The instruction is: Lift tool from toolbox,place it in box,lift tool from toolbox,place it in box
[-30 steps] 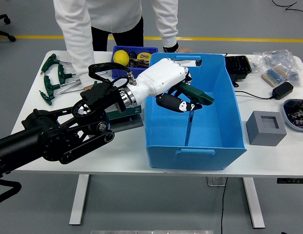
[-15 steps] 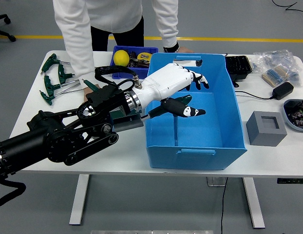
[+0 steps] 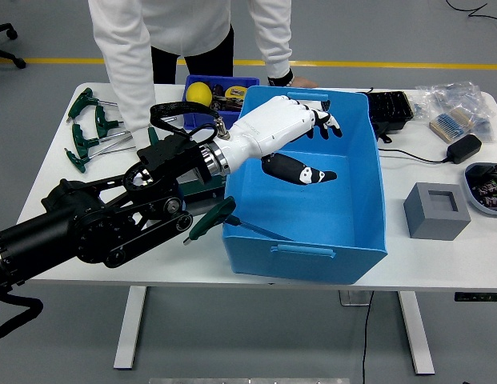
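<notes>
My left hand (image 3: 323, 150), white with black fingertips, hovers over the big blue box (image 3: 312, 262) with its fingers spread and nothing in them. A green T-handle tool (image 3: 213, 218) rests across the box's near-left rim. Its handle hangs outside and its metal shaft (image 3: 262, 231) points down into the box. The dark green toolbox (image 3: 198, 190) sits under my left forearm, mostly hidden by it. The right arm does not show.
A person stands at the far side with a hand (image 3: 293, 80) on the table behind the box. Green T-handle wrenches (image 3: 86, 128) lie far left, and a small blue bin (image 3: 218, 90) holds a yellow ball. A grey block (image 3: 437, 210), charger (image 3: 462, 148) and bags (image 3: 450, 112) lie right.
My left hand opened and let go of the green-handled tool, which now lies over the box's near-left rim. The box has shifted left and turned slightly.
</notes>
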